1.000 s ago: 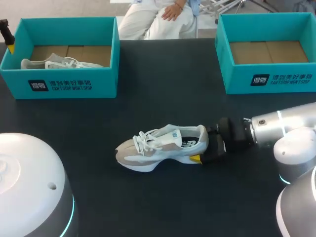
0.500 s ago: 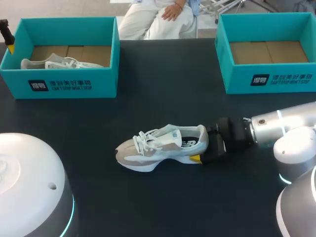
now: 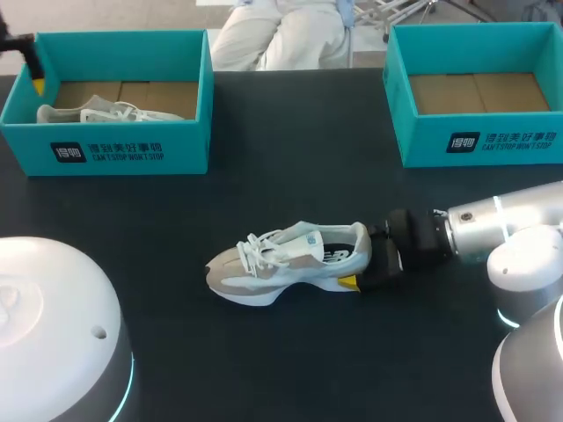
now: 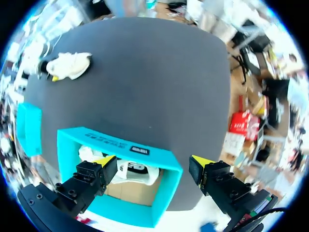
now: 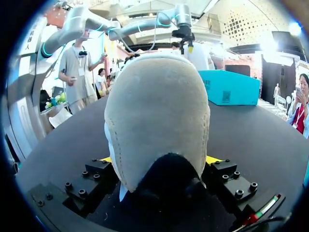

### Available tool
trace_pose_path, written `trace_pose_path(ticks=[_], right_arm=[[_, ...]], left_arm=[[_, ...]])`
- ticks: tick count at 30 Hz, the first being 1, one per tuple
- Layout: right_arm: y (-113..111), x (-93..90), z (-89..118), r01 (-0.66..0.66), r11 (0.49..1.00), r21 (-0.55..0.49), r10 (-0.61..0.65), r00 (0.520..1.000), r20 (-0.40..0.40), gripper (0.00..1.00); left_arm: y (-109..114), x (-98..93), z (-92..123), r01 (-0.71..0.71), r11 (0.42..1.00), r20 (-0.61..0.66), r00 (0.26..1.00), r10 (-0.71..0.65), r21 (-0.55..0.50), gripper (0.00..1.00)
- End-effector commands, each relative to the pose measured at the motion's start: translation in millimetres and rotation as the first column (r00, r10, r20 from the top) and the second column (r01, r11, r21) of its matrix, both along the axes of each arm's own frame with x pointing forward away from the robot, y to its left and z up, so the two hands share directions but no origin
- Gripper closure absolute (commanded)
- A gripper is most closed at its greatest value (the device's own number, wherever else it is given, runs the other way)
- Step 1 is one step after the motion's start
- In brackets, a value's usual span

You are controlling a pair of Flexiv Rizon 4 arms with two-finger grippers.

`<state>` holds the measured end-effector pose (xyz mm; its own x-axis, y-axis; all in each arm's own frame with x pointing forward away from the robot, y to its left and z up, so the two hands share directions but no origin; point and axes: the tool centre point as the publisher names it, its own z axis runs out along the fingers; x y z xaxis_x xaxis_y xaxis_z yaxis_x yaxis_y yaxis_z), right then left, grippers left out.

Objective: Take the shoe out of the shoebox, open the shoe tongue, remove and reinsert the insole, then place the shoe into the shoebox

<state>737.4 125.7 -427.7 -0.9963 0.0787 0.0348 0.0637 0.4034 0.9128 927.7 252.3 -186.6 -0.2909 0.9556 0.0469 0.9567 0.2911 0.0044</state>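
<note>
Dark and matte, the surface (image 3: pixel 290 158) carries the left shoebox (image 3: pixel 114 149) and the right shoebox (image 3: pixel 475 141) at its far corners. The shoe (image 3: pixel 281 262) stands on its sole near the middle, toe toward the left edge. The right hand (image 5: pixel 158 162) is clamped on its heel, one finger on each side. The left hand (image 4: pixel 152 162) hangs over the left shoebox, fingers wide apart and holding nothing. A second shoe (image 3: pixel 97 112) lies inside that box.

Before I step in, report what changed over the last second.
The left gripper, open, shifted slightly sideways toward the left shoebox. The right gripper stays shut on the heel of the shoe. The shoe and the right shoebox have not moved.
</note>
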Motion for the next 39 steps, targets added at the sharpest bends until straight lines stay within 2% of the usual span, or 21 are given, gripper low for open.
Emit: trace_pose_path(ticks=[1,5,11,13,15,34,37,39], right_arm=[[5,2.6,-12,0.0,1.0,-0.005,0.0,1.0,0.0,1.0],[5,2.6,-12,0.0,1.0,-0.005,0.0,1.0,0.0,1.0],[5,2.6,-12,0.0,1.0,-0.005,0.0,1.0,0.0,1.0],[5,2.6,-12,0.0,1.0,-0.005,0.0,1.0,0.0,1.0],[5,2.6,-12,0.0,1.0,-0.005,0.0,1.0,0.0,1.0],[5,2.6,-12,0.0,1.0,-0.005,0.0,1.0,0.0,1.0],[5,2.6,-12,0.0,1.0,-0.005,0.0,1.0,0.0,1.0],[5,2.6,-12,0.0,1.0,-0.005,0.0,1.0,0.0,1.0]], left_arm=[[-34,-24.9,5,-0.125,0.988,0.077,0.99,0.118,0.09,0.0],[-60,-37.2,14,-0.152,0.985,0.114,0.983,0.142,0.081,0.0],[-83,-55.1,29,-0.216,0.976,0.142,0.967,0.21,0.025,0.0],[-93,-63.9,31,-0.225,0.973,0.153,0.964,0.216,0.046,0.0],[-103,-71.8,31,-0.174,0.979,0.165,0.974,0.156,0.104,0.0],[-103,-71.8,31,-0.174,0.979,0.165,0.974,0.156,0.104,0.0],[-120,-82.6,28,-0.162,0.981,0.177,0.974,0.142,0.103,0.0],[-131,-91.0,25,-0.091,0.991,0.174,0.982,0.074,0.094,0.0]])
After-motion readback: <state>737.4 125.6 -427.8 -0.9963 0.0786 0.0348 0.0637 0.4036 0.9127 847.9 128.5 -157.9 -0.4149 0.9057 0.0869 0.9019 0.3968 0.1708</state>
